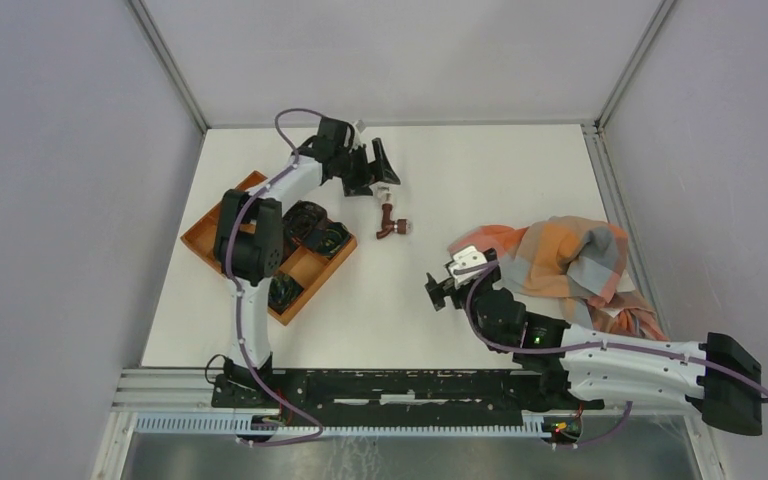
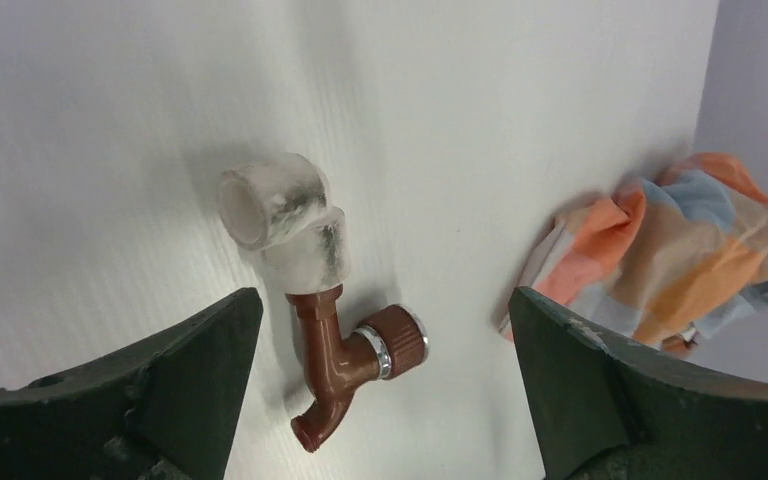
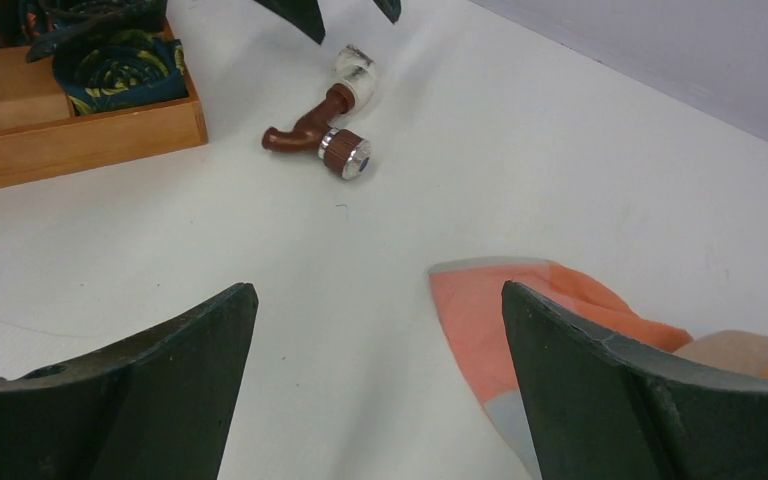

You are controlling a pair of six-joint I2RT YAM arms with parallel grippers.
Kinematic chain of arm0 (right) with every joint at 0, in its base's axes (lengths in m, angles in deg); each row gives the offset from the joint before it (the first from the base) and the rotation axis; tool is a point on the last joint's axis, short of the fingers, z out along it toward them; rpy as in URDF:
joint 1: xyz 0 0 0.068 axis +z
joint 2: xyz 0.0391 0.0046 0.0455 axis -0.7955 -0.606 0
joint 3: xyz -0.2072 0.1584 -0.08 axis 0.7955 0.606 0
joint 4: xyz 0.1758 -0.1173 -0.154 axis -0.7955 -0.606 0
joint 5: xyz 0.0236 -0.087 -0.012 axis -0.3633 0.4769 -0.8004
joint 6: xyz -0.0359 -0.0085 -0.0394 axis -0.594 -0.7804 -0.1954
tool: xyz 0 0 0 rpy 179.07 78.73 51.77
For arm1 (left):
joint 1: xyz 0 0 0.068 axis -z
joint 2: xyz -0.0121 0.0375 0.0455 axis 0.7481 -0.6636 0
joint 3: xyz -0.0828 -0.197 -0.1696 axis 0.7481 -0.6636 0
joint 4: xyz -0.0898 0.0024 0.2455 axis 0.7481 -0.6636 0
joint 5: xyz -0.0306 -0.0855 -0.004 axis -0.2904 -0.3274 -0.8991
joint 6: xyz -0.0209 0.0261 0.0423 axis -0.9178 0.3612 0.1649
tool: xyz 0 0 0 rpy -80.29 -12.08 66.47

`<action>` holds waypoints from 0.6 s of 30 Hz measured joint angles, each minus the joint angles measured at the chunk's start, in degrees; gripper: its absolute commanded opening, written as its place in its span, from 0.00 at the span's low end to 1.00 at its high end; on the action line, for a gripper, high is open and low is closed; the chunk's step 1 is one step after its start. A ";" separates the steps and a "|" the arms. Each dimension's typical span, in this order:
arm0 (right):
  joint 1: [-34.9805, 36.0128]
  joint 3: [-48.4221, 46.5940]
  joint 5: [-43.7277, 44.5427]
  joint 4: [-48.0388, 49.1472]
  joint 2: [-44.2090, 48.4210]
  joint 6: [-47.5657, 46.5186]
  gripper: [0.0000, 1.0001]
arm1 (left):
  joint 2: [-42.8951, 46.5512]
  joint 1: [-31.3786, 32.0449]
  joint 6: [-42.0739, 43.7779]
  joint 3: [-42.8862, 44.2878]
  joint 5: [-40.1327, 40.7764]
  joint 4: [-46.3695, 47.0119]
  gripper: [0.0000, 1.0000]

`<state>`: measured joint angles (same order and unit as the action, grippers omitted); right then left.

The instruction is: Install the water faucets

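"While the tray (image 1: 203, 238) sits far left, where is the tap (image 2: 332, 365)?"

"Lying loose on the tabletop (image 1: 480, 160), to the tray's right. The left hand (image 2: 382, 295) hangs over it, spread wide and empty, probably lined up for a pickup."

"And the right hand (image 3: 380, 290)?"

"Spread and empty too, beside the cloth (image 1: 570, 255), seemingly on standby. Its camera catches the blue mark on the knob (image 3: 345, 155). The left camera shows the pale fitting (image 2: 285, 215) and its hollow end instead."

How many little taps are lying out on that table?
1. The brown faucet lies on the table, between the tray and the cloth. Others could hide under the cloth.
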<state>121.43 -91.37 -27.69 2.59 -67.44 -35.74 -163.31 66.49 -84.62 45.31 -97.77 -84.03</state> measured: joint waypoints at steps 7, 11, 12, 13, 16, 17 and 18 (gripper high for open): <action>-1.29 -3.32 2.32 -5.68 1.73 3.21 0.98 | 8.46 0.00 4.94 6.34 7.98 -9.18 1.00; -6.40 -6.56 1.33 -7.87 1.16 4.57 0.98 | 22.27 -0.04 4.76 -2.23 10.43 -7.85 1.00; -8.39 -7.39 0.26 -8.59 0.81 4.72 0.98 | 26.10 -0.04 4.61 -5.55 10.67 -6.67 1.00; -10.80 -8.48 -1.11 -9.51 0.31 5.01 0.98 | 30.99 -0.04 4.42 -9.88 11.19 -5.42 1.00; -17.40 -11.17 -5.62 -11.72 -0.48 5.92 0.98 | 44.94 -0.04 3.78 -21.88 14.75 -2.08 1.00; -19.06 -11.96 -6.80 -12.39 -0.66 6.25 0.98 | 48.78 -0.04 3.72 -24.96 16.04 -1.57 1.00; -20.52 -12.81 -8.02 -13.14 -0.83 6.60 0.98 | 51.84 -0.04 3.72 -27.23 17.14 -1.44 1.00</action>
<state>100.91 -104.18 -35.72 -10.55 -68.27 -29.14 -111.47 66.45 -80.91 18.08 -80.63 -85.48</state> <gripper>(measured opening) 0.979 0.994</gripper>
